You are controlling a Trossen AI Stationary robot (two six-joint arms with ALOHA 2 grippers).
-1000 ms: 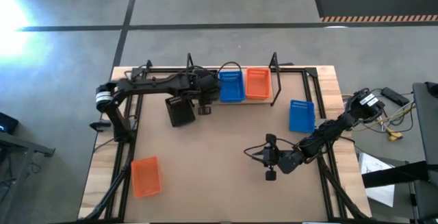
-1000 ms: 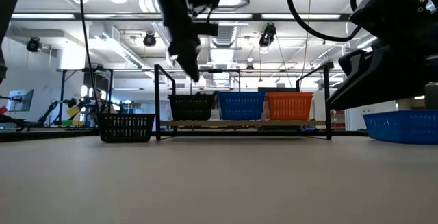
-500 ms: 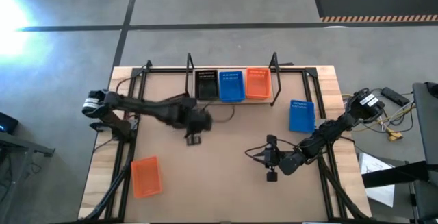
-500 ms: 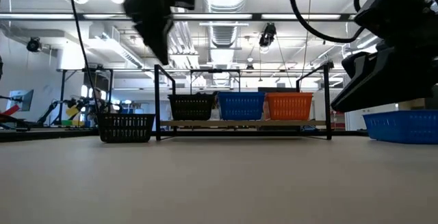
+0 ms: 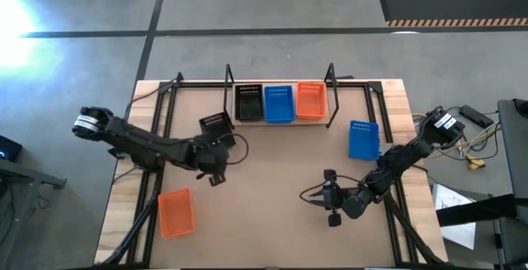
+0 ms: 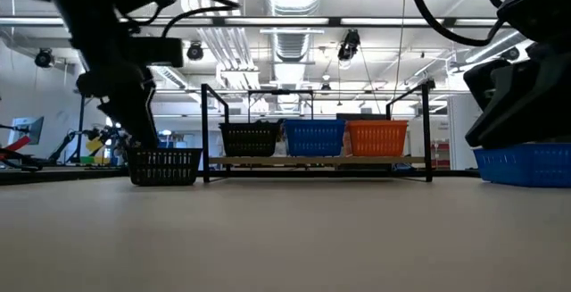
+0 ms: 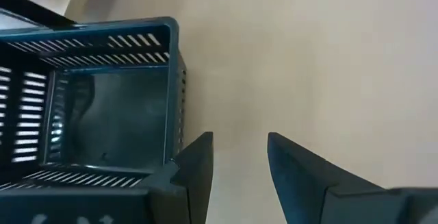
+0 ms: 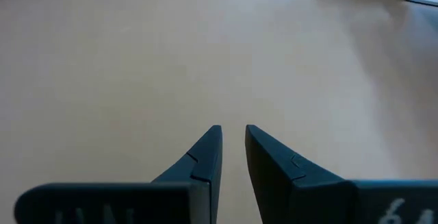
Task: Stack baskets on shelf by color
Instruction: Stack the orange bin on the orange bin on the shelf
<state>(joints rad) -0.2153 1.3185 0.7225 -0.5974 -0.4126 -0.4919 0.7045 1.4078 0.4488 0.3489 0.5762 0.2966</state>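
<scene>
On the shelf (image 6: pixel 410 160), a black basket (image 5: pixel 248 102), a blue basket (image 5: pixel 279 103) and an orange basket (image 5: pixel 310 101) sit side by side on their bottoms. A second black basket (image 5: pixel 216 124) rests on the table left of the shelf. A blue basket (image 5: pixel 363 139) lies at the right and an orange basket (image 5: pixel 176 212) near the left front. My left gripper (image 7: pixel 239 142) is open over bare table, just on the near side of the loose black basket (image 7: pixel 102 114). My right gripper (image 8: pixel 233 131) hangs over bare table at centre right, its fingers narrowly open.
Two black wire uprights (image 5: pixel 228 80) (image 5: pixel 330 80) flank the shelf. A black metal frame (image 5: pixel 165 97) runs along the table's edges. Bare tabletop (image 5: pixel 272 179) stretches between the two arms.
My left gripper has drawn back from the black basket on the shelf, swung toward the table's near-left and come down beside the loose black basket. My right gripper has shifted slightly toward the near edge. No basket has moved.
</scene>
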